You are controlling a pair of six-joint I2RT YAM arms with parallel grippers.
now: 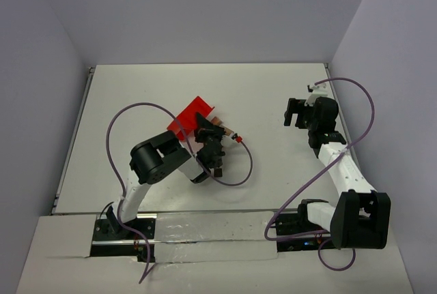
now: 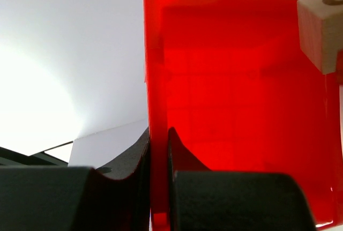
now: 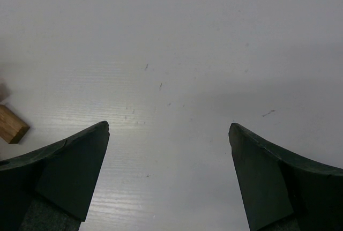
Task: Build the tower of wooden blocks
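My left gripper (image 1: 203, 129) is shut on the wall of a red plastic bin (image 1: 192, 112), which is tilted near the table's middle. In the left wrist view the jaws (image 2: 159, 137) pinch the bin's thin red wall (image 2: 155, 70), and a light tan wood block (image 2: 317, 31) shows at the bin's upper right. A few small wooden blocks (image 1: 220, 131) lie beside the bin; no stacked tower can be made out. My right gripper (image 1: 294, 112) is open and empty at the far right. Its view (image 3: 169, 129) shows bare table and one tan block (image 3: 10, 125) at the left edge.
A small red cable connector shows just right of the blocks. A purple cable (image 1: 235, 171) loops over the table by the left arm. Grey walls close in the table (image 1: 259, 96) at the back and both sides.
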